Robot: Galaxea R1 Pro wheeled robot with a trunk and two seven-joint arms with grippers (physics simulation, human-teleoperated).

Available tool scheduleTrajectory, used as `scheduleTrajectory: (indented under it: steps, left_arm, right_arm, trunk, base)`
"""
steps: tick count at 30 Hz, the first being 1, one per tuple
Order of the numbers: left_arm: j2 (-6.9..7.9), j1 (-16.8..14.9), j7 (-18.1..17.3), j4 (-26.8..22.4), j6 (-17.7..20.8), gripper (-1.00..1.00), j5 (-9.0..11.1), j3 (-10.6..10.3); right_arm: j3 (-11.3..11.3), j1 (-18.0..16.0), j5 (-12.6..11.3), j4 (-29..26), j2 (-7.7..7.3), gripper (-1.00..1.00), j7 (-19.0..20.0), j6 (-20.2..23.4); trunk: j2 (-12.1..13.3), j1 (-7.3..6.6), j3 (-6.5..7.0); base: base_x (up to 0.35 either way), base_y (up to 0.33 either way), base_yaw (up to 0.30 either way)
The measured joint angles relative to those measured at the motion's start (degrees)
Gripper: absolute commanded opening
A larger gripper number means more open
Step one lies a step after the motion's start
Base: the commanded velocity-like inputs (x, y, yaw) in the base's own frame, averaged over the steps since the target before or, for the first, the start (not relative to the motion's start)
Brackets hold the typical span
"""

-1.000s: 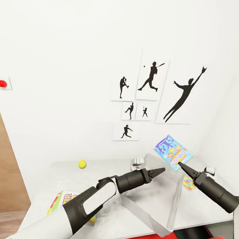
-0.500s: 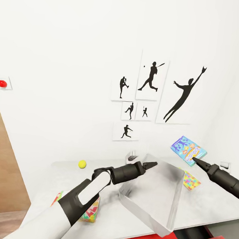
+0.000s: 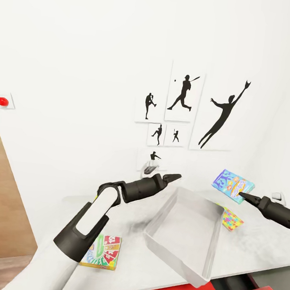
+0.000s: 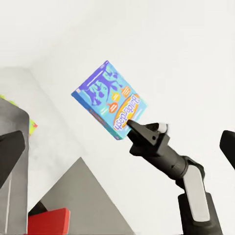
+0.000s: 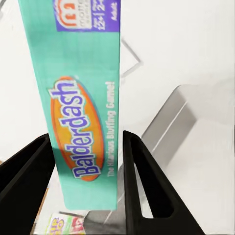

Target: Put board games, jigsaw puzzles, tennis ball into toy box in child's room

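The left gripper [image 3: 176, 177] was held empty, jaws wide open, above the toy box's [image 3: 183, 249] far-left corner. The blue board game [image 3: 232, 185] was clamped by the right gripper [image 3: 242, 196] — aloft, just past the box's far-right rim.

below the right gripper [image 3: 242, 196]: toy box [image 3: 185, 232] mouth open and unblocked, its far rim nearest. blue board game [image 3: 232, 185] clamped between the fingers, held up clear of the table [image 3: 250, 250]. jigsaw puzzle [image 3: 231, 218] flat just under (beside the box wall). left gripper [image 3: 176, 177] raised across the box's far corner, well apart. wall close behind.
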Motion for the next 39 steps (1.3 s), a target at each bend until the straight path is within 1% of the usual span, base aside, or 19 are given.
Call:
scheduleTrajectory:
  steps: [2,3,5,6,8,10,11,14,15,18,19,22,23,25,27,28,29,33,39]
  left_arm:
    - [0.05,0.03,3.35,-1.77,0.97,1.00,0.34,0.97]
    - [0.05,0.04,3.41,-1.81,0.99,1.00,0.34,0.99]
    - [0.10,0.02,6.75,-2.96,1.59,1.00,1.33,1.64]
    - [0.11,0.02,6.81,-2.99,1.60,1.00,1.36,1.65]
    - [0.17,-0.06,9.76,-3.71,2.00,1.00,2.81,2.38]
    - [0.27,-0.10,12.50,-4.18,2.27,1.00,4.55,3.56]
    - [0.28,-0.10,12.55,-4.19,2.27,1.00,4.60,3.58]
    - [0.42,-0.07,15.88,-4.78,2.53,1.00,7.00,5.71]
    - [0.42,-0.07,15.92,-4.79,2.53,1.00,7.05,5.73]
    - [0.53,0.01,17.99,-5.36,2.69,1.00,9.22,7.41]
    - [0.54,0.02,18.01,-5.37,2.69,1.00,9.26,7.42]
    - [0.75,0.05,19.14,-5.71,2.78,1.00,10.95,8.27]
    - [0.76,0.06,19.16,-5.72,2.78,1.00,10.98,8.27]
    - [0.85,0.02,19.60,-5.83,2.82,1.00,11.64,8.51]
    - [0.94,-0.06,19.89,-5.89,2.87,1.00,12.03,8.66]
    - [0.97,-0.10,20.01,-5.90,2.90,1.00,12.17,8.71]
    - [0.97,-0.10,20.02,-5.90,2.90,1.00,12.18,8.71]
    - [1.16,-0.24,20.30,-5.64,2.95,1.00,12.49,8.85]
    - [1.26,-0.34,20.41,-5.45,2.97,1.00,12.61,8.89]
  right_arm:
    - [3.67,-0.14,-0.07,0.53,-0.87,-1.00,0.12,0.01]
    - [3.74,-0.16,-0.05,0.54,-0.89,-1.00,0.13,-0.03]
    - [7.19,-0.26,-0.55,0.92,-1.29,-1.00,0.40,0.02]
    - [7.25,-0.28,-0.53,0.92,-1.30,-1.00,0.40,0.00]
    - [9.82,-0.32,-1.86,1.16,-1.45,-1.00,0.93,0.03]
    - [11.78,-0.31,-3.14,1.40,-1.52,-1.00,1.18,0.03]
    - [11.81,-0.32,-3.05,1.41,-1.53,-1.00,1.17,0.00]
    - [14.98,-0.39,-4.24,2.09,-1.48,-1.00,0.54,0.00]
    - [15.02,-0.41,-4.20,2.10,-1.48,-1.00,0.54,-0.05]
    - [18.99,-1.21,-4.96,3.37,-1.29,-1.00,-0.29,0.02]
    - [19.03,-1.24,-5.02,3.39,-1.29,-1.00,-0.30,0.00]
    - [22.97,-3.19,-5.41,5.05,-1.13,-1.00,-0.73,0.02]
    - [23.00,-3.22,-5.36,5.07,-1.13,-1.00,-0.74,-0.01]
    - [25.38,-4.27,-5.44,6.50,-1.09,-1.00,-0.89,-0.02]
    - [27.15,-5.11,-5.42,8.01,-1.11,-1.00,-0.92,0.01]
    - [27.74,-5.48,-5.43,8.58,-1.18,-1.00,-0.88,0.02]
    - [27.76,-5.49,-5.47,8.60,-1.19,-1.00,-0.87,0.02]
    - [29.26,-6.60,-5.62,10.13,-1.52,-1.00,-0.91,-0.02]
    - [29.84,-7.45,-5.75,11.56,-1.50,-1.00,-0.97,-0.01]
  trunk:
    - [0.01,0.00,0.00]
    - [0.01,0.00,0.00]
    - [0.01,0.00,0.00]
    - [0.00,0.00,0.00]
    - [0.01,0.00,0.00]
    - [0.01,0.00,0.00]
    - [0.00,0.00,0.00]
    - [0.01,0.00,0.00]
    - [0.01,0.00,0.00]
    - [0.01,0.00,0.00]
    - [0.00,0.00,0.00]
    - [0.01,0.00,0.00]
    - [0.00,0.00,0.00]
    - [0.01,0.00,0.00]
    - [0.01,0.00,0.00]
    - [0.01,0.00,0.00]
    - [0.01,0.00,0.00]
    - [0.01,0.00,0.00]
    - [0.01,0.00,0.00]
  base:
    - [0.000,0.000,0.000]
    - [0.000,0.000,0.000]
    - [0.000,0.000,0.000]
    - [0.000,0.000,0.000]
    - [0.000,0.000,0.000]
    - [0.000,0.000,0.000]
    - [0.000,0.000,0.000]
    - [0.000,0.000,0.000]
    - [0.000,0.000,0.000]
    - [0.000,0.000,0.000]
    - [0.000,0.000,0.000]
    - [0.000,0.000,0.000]
    - [0.000,0.000,0.000]
    - [0.000,0.000,0.000]
    - [0.000,0.000,0.000]
    - [0.000,0.000,0.000]
    - [0.000,0.000,0.000]
    - [0.000,0.000,0.000]
    - [0.000,0.000,0.000]
